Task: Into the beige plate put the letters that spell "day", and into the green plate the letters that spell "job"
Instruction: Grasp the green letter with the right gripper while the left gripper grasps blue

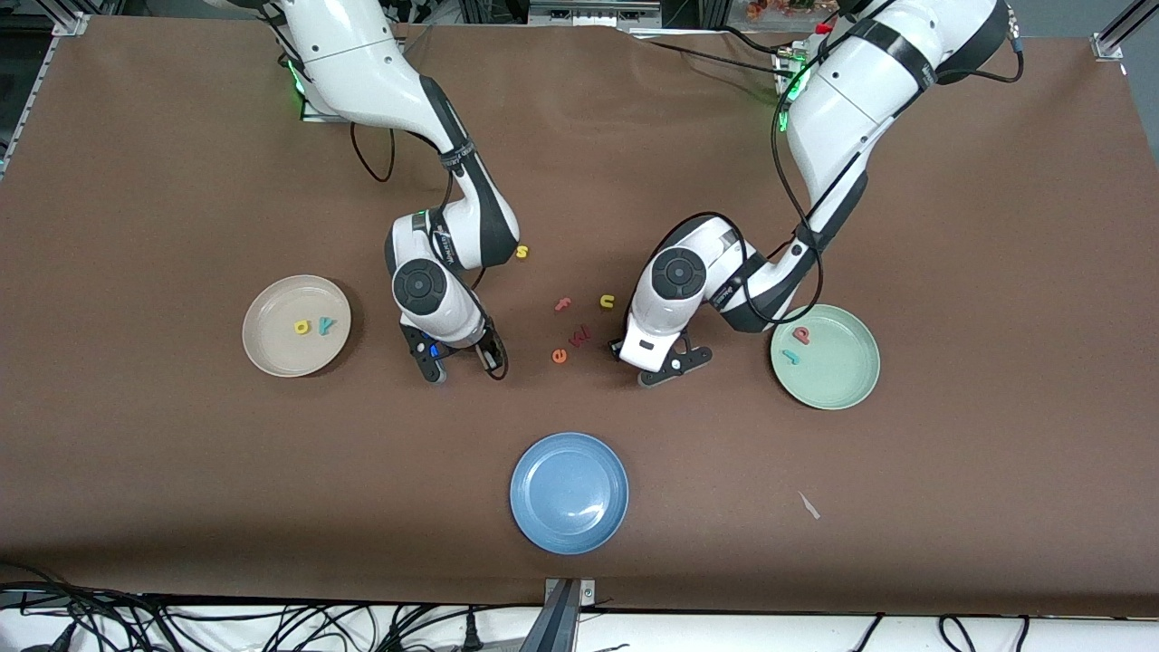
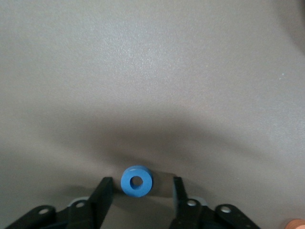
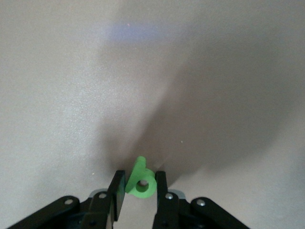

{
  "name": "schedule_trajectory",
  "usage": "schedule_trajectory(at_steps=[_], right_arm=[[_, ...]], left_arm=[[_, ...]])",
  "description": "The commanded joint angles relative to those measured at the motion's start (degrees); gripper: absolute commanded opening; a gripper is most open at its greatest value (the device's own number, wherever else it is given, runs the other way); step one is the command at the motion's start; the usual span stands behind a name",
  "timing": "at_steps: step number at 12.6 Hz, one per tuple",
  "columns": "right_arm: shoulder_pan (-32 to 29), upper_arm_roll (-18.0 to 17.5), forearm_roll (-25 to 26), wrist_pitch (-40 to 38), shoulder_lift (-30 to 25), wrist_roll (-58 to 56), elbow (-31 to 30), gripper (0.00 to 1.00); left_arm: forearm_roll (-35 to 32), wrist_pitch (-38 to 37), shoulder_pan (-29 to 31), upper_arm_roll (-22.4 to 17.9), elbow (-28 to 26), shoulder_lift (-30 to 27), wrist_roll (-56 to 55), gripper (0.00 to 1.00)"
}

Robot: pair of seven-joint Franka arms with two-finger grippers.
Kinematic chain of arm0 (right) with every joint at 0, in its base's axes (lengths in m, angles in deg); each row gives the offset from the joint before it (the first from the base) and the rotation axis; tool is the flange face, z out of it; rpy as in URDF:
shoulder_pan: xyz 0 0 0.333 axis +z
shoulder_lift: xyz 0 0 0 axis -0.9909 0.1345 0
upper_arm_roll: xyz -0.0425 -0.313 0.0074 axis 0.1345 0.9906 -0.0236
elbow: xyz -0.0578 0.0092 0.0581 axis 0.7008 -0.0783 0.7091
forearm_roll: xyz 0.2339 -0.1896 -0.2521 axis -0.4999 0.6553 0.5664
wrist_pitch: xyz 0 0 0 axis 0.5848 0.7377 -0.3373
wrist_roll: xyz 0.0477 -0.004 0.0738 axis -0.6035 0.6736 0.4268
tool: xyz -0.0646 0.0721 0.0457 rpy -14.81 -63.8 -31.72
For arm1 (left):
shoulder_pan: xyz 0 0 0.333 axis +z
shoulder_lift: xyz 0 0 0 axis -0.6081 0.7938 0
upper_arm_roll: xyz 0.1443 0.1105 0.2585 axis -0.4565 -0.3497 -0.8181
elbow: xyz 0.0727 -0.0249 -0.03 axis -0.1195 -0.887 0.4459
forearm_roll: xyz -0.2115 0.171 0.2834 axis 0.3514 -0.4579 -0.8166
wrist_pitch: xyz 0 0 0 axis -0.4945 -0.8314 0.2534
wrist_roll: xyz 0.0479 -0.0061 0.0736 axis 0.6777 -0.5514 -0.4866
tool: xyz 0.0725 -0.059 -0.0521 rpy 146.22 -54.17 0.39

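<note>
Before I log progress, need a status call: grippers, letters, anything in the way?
Left gripper open around blue "o" on the table. Right gripper closing on green "a". Two letters each in the beige and green plates. Nothing in the way.

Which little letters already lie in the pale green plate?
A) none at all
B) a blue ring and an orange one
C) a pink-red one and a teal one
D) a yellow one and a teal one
C: the green plate holds the pink-red letter and the teal letter; the blue ring sits on the table between the left hand's fingers.

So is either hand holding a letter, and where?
The right hand is closing on the green "a"; the left hand is open around the blue "o".
</note>
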Motion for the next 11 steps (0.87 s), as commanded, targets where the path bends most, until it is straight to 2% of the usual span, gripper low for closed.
schedule_trajectory(at_steps=[1,3,5,7,8,10,11], right_arm=[[0.29,-0.17,-0.64,-0.27,0.95,-0.16,0.39,0.19],[0.29,-0.17,-0.21,-0.27,0.95,-0.6,0.39,0.13],[0.11,0.01,0.15,-1.14,0.69,-2.43,2.14,0.06],[0.11,0.44,0.84,-4.03,0.16,-8.91,2.15,0.04],[0.2,1.06,2.94,-7.35,-1.23,-13.47,1.71,0.04],[0.29,2.72,5.5,-12.03,-3.43,-20.87,0.57,0.04],[0.37,3.34,6.2,-12.65,-4.83,-23.77,-1.0,0.03]], left_arm=[[-2.29,0.28,-0.32,-0.35,1.47,1.05,-0.64,0.24],[-2.28,0.28,0.03,-0.35,1.38,0.88,-0.73,0.12],[-2.28,0.28,0.12,-0.35,1.38,0.7,-0.73,0.06],[-2.46,-0.25,1.17,-0.26,1.38,-0.44,-0.73,0.04],[-2.46,-0.86,1.78,-0.26,1.21,-1.58,-0.64,0.05],[-2.55,-4.8,3.01,-0.26,1.29,-4.74,-0.12,0.04],[-2.55,-6.82,3.63,-0.17,1.29,-6.4,0.32,0.01]])
